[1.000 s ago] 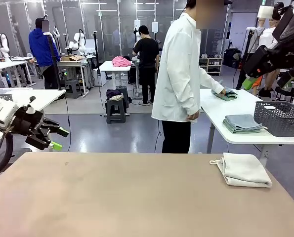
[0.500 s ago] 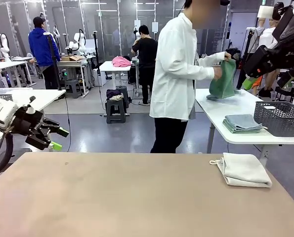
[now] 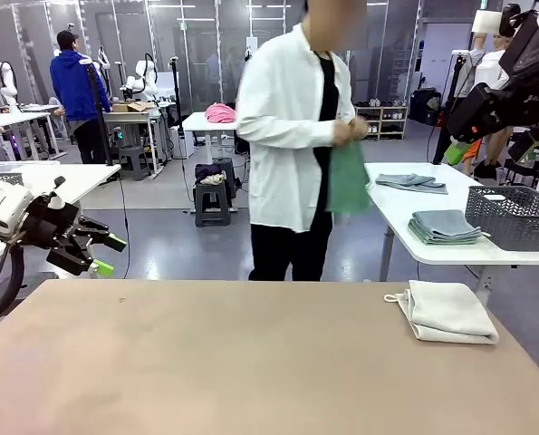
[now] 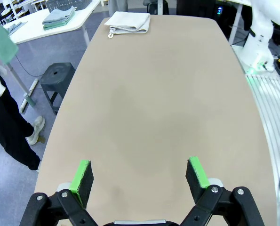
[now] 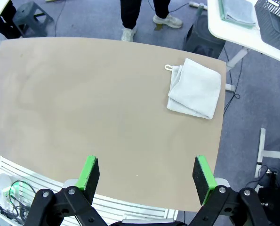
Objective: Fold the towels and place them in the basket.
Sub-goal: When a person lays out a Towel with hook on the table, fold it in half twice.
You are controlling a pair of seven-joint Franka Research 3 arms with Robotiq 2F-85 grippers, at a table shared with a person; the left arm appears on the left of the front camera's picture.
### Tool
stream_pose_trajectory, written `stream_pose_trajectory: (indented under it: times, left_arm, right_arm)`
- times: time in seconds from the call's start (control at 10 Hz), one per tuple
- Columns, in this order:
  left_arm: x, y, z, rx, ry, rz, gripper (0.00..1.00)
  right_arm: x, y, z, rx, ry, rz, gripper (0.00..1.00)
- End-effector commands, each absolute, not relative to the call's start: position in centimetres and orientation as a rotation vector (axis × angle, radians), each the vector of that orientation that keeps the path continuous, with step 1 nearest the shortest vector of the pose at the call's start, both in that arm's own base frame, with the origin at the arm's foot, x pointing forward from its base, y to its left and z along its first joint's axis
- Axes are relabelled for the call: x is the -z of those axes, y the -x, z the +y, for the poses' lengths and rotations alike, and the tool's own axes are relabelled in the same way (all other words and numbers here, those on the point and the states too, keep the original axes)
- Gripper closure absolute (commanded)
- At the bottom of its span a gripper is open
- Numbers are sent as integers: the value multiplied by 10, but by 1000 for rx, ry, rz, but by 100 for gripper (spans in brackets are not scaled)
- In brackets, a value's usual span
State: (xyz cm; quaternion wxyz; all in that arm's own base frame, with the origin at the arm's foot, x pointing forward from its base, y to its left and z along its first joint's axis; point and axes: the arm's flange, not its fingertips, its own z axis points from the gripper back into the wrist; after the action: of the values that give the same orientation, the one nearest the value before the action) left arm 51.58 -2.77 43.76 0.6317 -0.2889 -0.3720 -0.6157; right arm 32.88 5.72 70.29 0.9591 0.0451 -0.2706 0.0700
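Off-white folded cloth towel (image 3: 446,313) with a corner loop lies low right on the tan table (image 3: 233,362); the person (image 3: 292,136) mid-frame holds the mint green towel (image 3: 349,179). Keep your left gripper (image 4: 140,175) and right gripper (image 5: 146,173), both wide open, clear until it is laid down. Far right, the dark mesh basket (image 3: 514,217) is cut off.

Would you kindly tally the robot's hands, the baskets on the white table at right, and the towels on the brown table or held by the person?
Hands: 2, left hand, right hand
Baskets: 1, mesh basket
Towels: 2, off-white towel, green towel
Total: 5
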Motion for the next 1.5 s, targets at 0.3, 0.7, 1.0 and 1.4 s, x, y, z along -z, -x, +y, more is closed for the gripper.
stream_pose_trajectory:
  times: [0.3, 0.7, 1.0, 1.4]
  left_arm:
    - [-439, -515, -28, 1411, 660, -853, 0]
    - [-439, -515, -28, 1411, 660, -853, 0]
    - [-439, -515, -28, 1411, 660, -853, 0]
    - [-439, -515, -28, 1411, 660, -853, 0]
  right_arm:
    - [-704, -331, 58, -129, -94, -551, 1]
    - [-704, -331, 58, -129, -94, -551, 1]
    - [-704, -331, 58, -129, -94, -551, 1]
    - [-704, -331, 58, -129, -94, -551, 1]
